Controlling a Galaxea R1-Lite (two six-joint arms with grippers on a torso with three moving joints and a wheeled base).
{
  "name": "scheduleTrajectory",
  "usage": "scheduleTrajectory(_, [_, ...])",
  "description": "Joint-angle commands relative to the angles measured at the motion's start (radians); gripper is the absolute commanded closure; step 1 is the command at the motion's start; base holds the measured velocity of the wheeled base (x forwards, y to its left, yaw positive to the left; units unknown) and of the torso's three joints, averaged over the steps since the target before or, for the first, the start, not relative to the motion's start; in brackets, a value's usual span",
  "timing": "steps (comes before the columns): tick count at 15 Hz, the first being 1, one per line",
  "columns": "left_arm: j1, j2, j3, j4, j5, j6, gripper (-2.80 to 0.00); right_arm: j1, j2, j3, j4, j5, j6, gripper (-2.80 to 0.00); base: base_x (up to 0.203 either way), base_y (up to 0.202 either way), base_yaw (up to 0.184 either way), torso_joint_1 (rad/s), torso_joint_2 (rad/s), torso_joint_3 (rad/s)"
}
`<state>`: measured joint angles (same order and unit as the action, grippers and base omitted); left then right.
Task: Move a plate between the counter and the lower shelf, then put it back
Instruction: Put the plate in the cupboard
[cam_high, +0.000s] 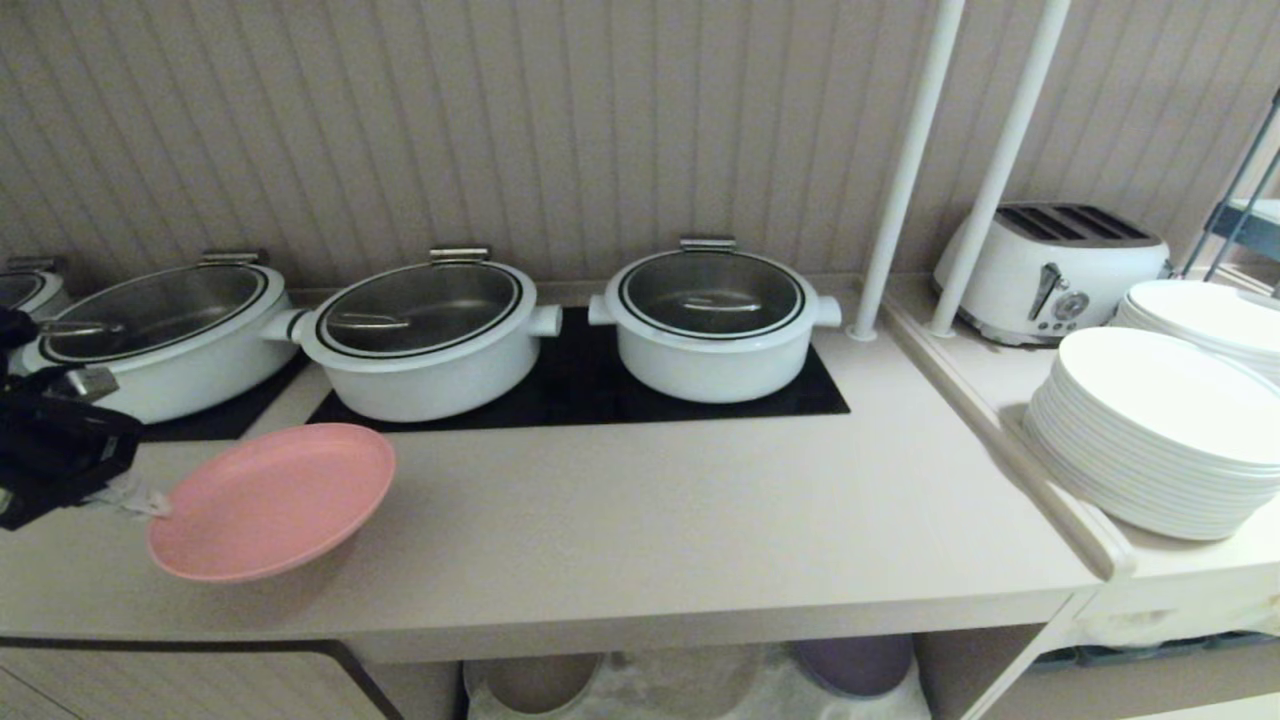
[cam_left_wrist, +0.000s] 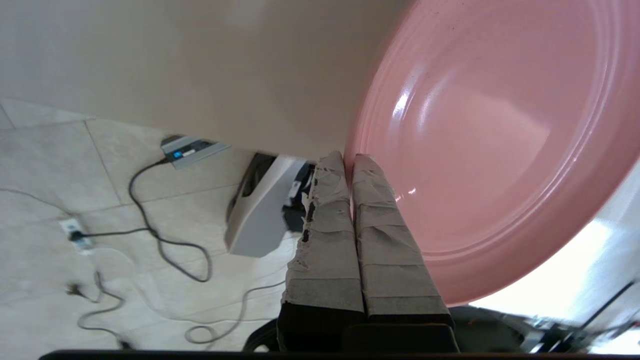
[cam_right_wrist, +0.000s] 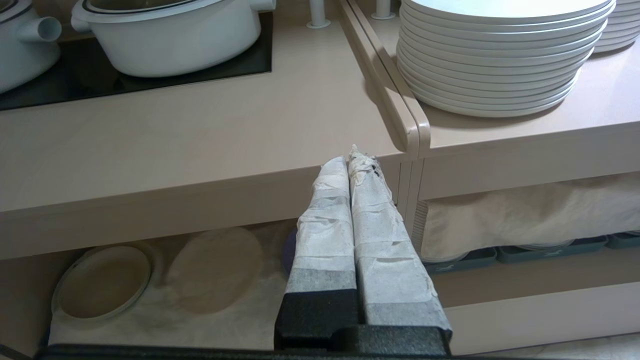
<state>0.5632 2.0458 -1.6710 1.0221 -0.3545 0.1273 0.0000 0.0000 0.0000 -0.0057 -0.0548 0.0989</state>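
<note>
Left tool (cam_left_wrist: 348, 162) pinches the rim of the plate (cam_high: 270, 500), held tilted over the table (cam_high: 640, 520) front-left; plate appears light, stiff and smooth plastic, likely slippery, so an edge grip suits it; right tool (cam_right_wrist: 352, 160) parked, closed.

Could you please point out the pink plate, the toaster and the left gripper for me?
pink plate (cam_high: 272, 500): head view, centre of its top face.
toaster (cam_high: 1050, 262): head view, white front side near the lever.
left gripper (cam_left_wrist: 349, 159): left wrist view, between the taped fingertips, pinched on the plate's rim.
</note>
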Motion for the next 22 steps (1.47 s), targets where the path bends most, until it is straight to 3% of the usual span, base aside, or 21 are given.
scheduleTrajectory(1, [0.002,-0.059,0.056,0.006,-0.006,0.061,0.00,0.000,0.000,0.000,0.000,0.000,0.001,0.00,0.000,0.000,0.000,0.000,0.00,0.000])
scheduleTrajectory(7, [0.005,-0.233,0.230,0.003,-0.011,0.200,0.00,0.000,0.000,0.000,0.000,0.000,0.001,0.00,0.000,0.000,0.000,0.000,0.00,0.000])
scheduleTrajectory(13, [-0.014,-0.348,0.360,0.003,-0.032,0.218,0.00,0.000,0.000,0.000,0.000,0.000,0.001,0.00,0.000,0.000,0.000,0.000,0.00,0.000])
scheduleTrajectory(20, [-0.032,-0.471,0.547,0.002,-0.064,0.420,0.00,0.000,0.000,0.000,0.000,0.000,0.001,0.00,0.000,0.000,0.000,0.000,0.00,0.000])
scheduleTrajectory(22, [-0.053,-0.489,0.574,0.000,-0.067,0.449,0.00,0.000,0.000,0.000,0.000,0.000,0.001,0.00,0.000,0.000,0.000,0.000,0.00,0.000])
